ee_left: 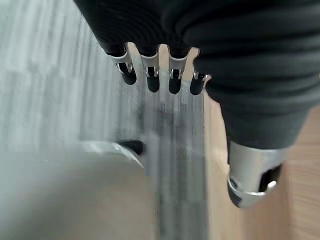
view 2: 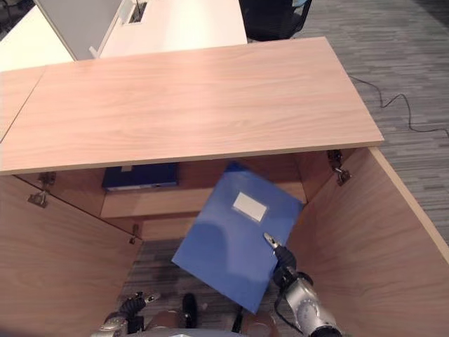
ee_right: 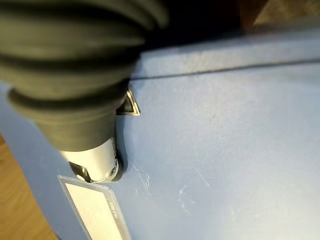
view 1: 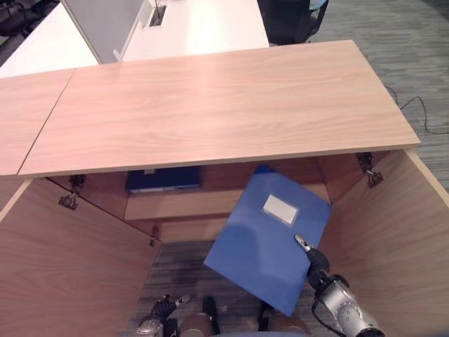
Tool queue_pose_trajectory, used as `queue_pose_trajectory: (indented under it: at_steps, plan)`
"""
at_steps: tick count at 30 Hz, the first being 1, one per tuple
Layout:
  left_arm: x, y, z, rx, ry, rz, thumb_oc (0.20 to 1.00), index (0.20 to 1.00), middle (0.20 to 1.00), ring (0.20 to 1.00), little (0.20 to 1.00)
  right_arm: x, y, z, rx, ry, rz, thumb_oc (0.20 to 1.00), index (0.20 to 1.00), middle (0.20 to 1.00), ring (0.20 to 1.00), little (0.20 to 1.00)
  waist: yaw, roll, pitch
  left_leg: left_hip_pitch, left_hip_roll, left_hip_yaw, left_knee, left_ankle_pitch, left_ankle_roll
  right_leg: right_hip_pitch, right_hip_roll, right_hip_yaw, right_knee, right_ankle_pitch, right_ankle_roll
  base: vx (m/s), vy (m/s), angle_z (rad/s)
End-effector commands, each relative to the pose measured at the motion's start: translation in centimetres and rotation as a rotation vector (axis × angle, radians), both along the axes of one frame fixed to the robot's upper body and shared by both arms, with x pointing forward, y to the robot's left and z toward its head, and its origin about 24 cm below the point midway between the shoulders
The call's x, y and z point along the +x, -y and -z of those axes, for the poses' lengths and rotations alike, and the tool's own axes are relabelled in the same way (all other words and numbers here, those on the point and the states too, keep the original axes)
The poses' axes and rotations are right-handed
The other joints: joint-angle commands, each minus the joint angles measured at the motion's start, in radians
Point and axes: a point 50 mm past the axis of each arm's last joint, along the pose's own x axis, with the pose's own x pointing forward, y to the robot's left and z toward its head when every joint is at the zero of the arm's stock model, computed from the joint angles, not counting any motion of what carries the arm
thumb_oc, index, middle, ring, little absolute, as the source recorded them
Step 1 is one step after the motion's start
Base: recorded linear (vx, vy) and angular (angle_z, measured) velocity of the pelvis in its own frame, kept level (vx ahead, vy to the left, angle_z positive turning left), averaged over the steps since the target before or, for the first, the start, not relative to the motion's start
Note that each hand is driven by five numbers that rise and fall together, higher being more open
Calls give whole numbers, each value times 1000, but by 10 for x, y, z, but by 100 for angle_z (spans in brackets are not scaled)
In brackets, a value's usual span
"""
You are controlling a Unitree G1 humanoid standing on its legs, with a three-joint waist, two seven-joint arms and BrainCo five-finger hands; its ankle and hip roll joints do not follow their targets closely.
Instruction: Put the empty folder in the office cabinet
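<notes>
Right hand (view 1: pixel 313 261) grips the blue folder (view 1: pixel 263 239) at its right edge, thumb pressed on the top face, the other fingers hidden beneath it; folder tilted, held in the air in front of the open cabinet (view 1: pixel 210 105), its far corner reaching toward the shelf opening, white label (view 1: pixel 280 209) facing up; both cabinet doors stand open, left door (view 1: pixel 63 260) and right door (view 1: pixel 400 232) flanking the folder; a second dark blue folder (view 1: pixel 163 179) lies flat on the shelf inside, to the left; left hand (view 1: pixel 163 310) low by the left door, fingers straight and slightly apart, holding nothing; grey carpet (view 1: pixel 175 270) below.
</notes>
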Motion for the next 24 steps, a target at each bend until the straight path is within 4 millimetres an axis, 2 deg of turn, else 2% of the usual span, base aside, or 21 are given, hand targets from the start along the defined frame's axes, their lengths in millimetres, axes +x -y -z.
queue_pose_trajectory:
  at_steps: [1,3,5,6,9,10,12,15,16,17,19,20,21,22,23,24]
  plan:
    - [-43,-27,3,99,-131,10,1000,1000,1000,1000,1000,17,-13,-24,63,151,43,200,200,200,200,200,2,-22,-29,17,1,35,-8,-5,17,15,-64,91,146,-154,81,58,73,-41]
    - [-47,-28,3,103,-143,9,1000,1000,1000,1000,1000,19,-14,-27,65,161,49,200,200,200,200,200,4,-19,-29,22,0,42,-14,-6,20,9,-65,96,146,-153,81,42,76,-32]
    - [-46,-29,2,122,-140,5,1000,1000,1000,1000,1000,35,-21,-43,98,222,112,200,200,200,200,200,8,-8,-13,5,-8,53,-16,-13,33,-36,-73,116,151,-143,86,0,128,-19]
    - [-46,-29,2,122,-140,5,1000,1000,1000,1000,1000,35,-21,-43,98,223,112,200,200,200,200,200,8,-8,-13,4,-8,53,-16,-13,33,-37,-73,116,152,-143,86,-73,95,-11]
    - [-28,-27,-1,147,-83,15,1000,1000,1000,1000,1000,61,-33,-77,155,357,147,200,200,200,200,200,15,-6,31,-75,-13,53,36,-27,45,-128,-95,136,205,-136,89,-111,63,-6]
    - [-25,-27,-2,148,-65,18,1000,1000,1000,1000,1000,66,-33,-86,152,396,150,200,200,200,200,200,18,-5,44,-99,-11,51,56,-31,47,-150,-103,137,224,-137,87,-156,49,-2]
    - [-17,-26,-5,154,-21,37,1000,1000,1000,1000,1000,78,-34,-120,143,525,166,200,200,200,200,200,24,-2,81,-191,-15,35,135,-49,55,-229,-124,145,287,-144,84,-132,21,7]
    - [-11,-24,-8,147,27,61,1000,1000,1000,1000,1000,87,-33,-147,149,630,177,200,200,200,200,200,31,4,103,-260,-20,22,188,-63,61,-288,-134,150,337,-153,82,-76,8,7]
    - [-11,-22,-9,138,43,74,1000,1000,1000,1000,1000,95,-32,-166,181,696,208,200,200,200,200,200,37,10,112,-306,-21,11,230,-77,65,-324,-139,156,370,-165,80,-58,11,8]
    - [-11,-22,-9,138,43,74,1000,1000,1000,1000,1000,95,-32,-166,182,696,208,200,200,200,200,200,37,10,111,-309,-20,11,233,-78,65,-327,-140,156,372,-166,80,-34,12,7]
    - [-9,-23,-11,144,58,91,1000,1000,1000,1000,1000,101,-31,-188,227,776,248,200,200,200,200,200,42,16,123,-356,-18,2,284,-96,69,-367,-148,160,417,-181,78,-34,5,4]
    - [-8,-23,-11,144,58,91,1000,1000,1000,1000,1000,101,-31,-189,227,777,249,200,200,200,200,200,43,16,122,-360,-18,2,288,-98,69,-370,-148,161,420,-182,78,-61,11,6]
    - [-5,-24,-15,140,94,101,1000,1000,1000,1000,1000,105,-27,-210,275,858,285,200,200,200,200,200,49,24,130,-411,-12,-3,345,-118,74,-415,-157,163,478,-202,75,-56,15,6]
    - [-5,-25,-18,137,111,109,1000,1000,1000,1000,1000,107,-23,-224,306,910,317,200,200,200,200,200,54,30,133,-449,-8,-7,387,-137,76,-451,-162,167,519,-220,72,-55,15,6]
    - [-5,-25,-18,137,110,109,1000,1000,1000,1000,1000,107,-23,-224,306,910,317,200,200,200,200,200,55,30,132,-451,-7,-7,389,-137,76,-453,-162,168,520,-220,72,-47,10,7]
    - [-6,-26,-20,130,124,111,1000,1000,1000,1000,1000,108,-20,-236,336,953,341,200,200,200,200,200,60,34,138,-486,-5,-8,435,-153,80,-483,-167,171,565,-236,68,-44,7,9]
